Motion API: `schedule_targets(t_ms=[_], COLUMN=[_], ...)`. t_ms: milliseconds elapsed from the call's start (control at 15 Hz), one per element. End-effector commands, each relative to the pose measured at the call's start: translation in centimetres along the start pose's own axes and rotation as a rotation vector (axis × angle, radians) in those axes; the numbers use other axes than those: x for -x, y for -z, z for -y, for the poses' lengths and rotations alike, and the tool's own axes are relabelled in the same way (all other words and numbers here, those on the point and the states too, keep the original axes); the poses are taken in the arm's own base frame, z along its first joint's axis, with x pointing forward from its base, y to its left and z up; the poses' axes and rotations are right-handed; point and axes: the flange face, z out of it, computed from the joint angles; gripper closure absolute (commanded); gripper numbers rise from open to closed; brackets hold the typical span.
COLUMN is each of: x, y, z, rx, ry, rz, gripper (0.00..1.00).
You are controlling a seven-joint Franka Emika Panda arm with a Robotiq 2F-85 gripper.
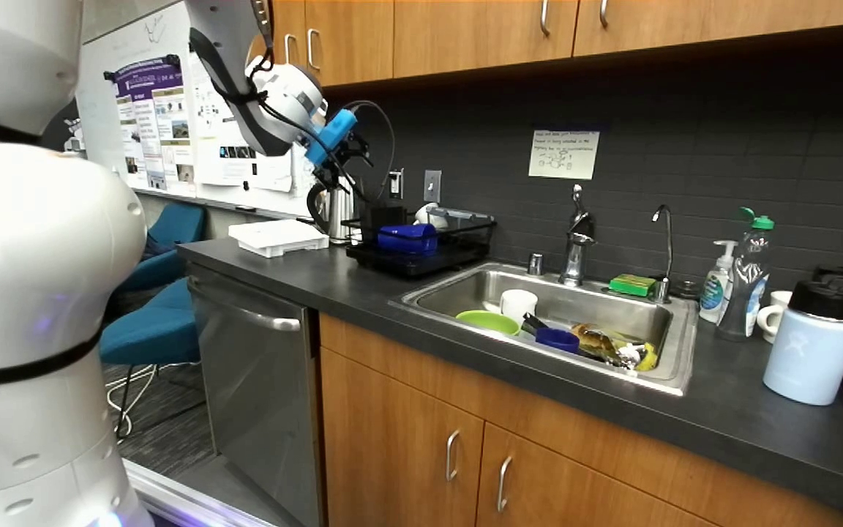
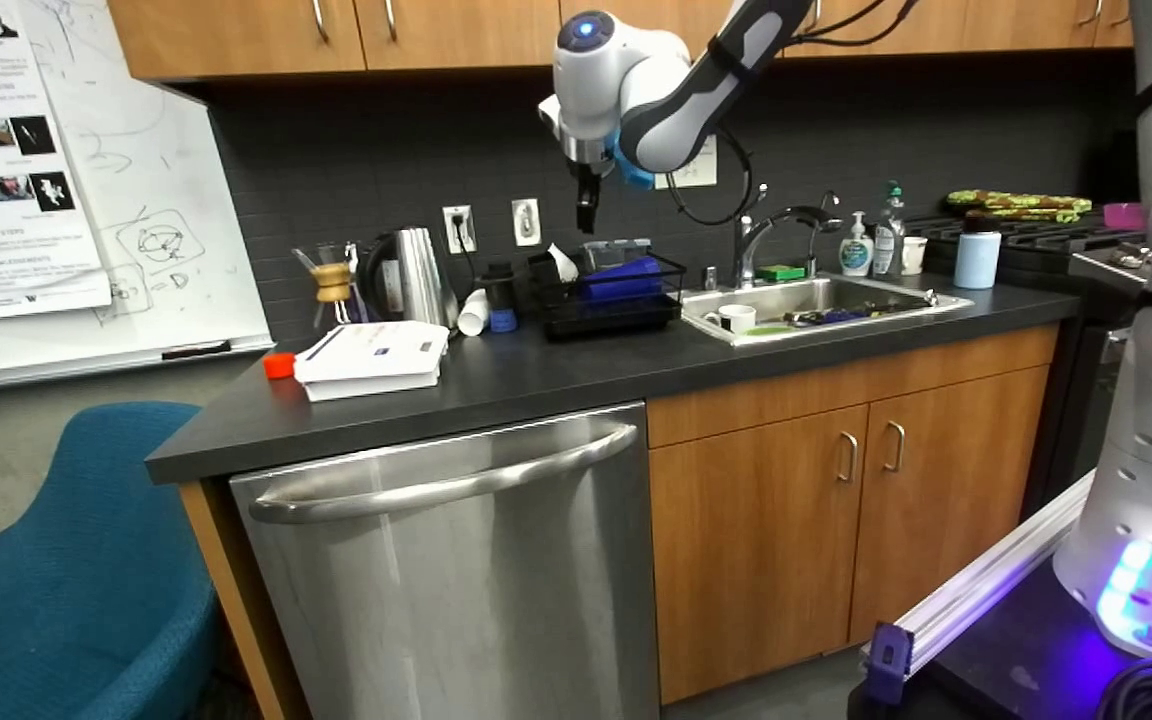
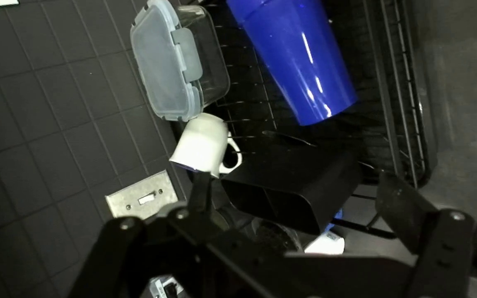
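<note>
My gripper (image 3: pixel 294 186) stands open in the wrist view, its two fingers (image 3: pixel 404 211) wide apart with nothing held. Beyond the gap, a black two-compartment holder (image 3: pixel 292 174) sits in the black dish rack (image 2: pixel 611 318). Near the left fingertip, a white mug (image 3: pixel 201 145) lies tilted; whether they touch cannot be told from this view. A blue cup (image 3: pixel 304 62) lies on its side in the rack, also seen in both exterior views. Beside it is a clear container (image 3: pixel 164 62) with a pale lid. In an exterior view the gripper (image 2: pixel 587 215) hangs above the rack, pointing down.
The sink (image 1: pixel 677 366) holds a white cup (image 1: pixel 518 304), a green bowl (image 1: pixel 489 320) and other dishes. A faucet (image 1: pixel 574 256) rises behind it. Left of the rack are a steel kettle (image 2: pixel 421 280) and a white box (image 2: pixel 376 352). Wooden cabinets (image 1: pixel 480 36) overhang the counter.
</note>
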Motion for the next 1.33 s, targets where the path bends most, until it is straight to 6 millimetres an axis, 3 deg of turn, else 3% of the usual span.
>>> schedule_targets(t_ms=[0, 200, 533, 1000, 1267], x=[0.3, 0.9, 1.3, 0.9, 0.9], y=[-3.3, -4.9, -5.5, -5.6, -7.1], z=[-2.9, -4.6, -6.9, -7.4, -7.0], rx=[-0.040, -0.121, -0.228, -0.389, -0.429], ry=[0.080, 0.141, 0.249, 0.448, 0.501], rz=[0.000, 0.025, 0.011, 0.060, 0.130], gripper=[0.00, 0.00, 0.00, 0.00, 0.00])
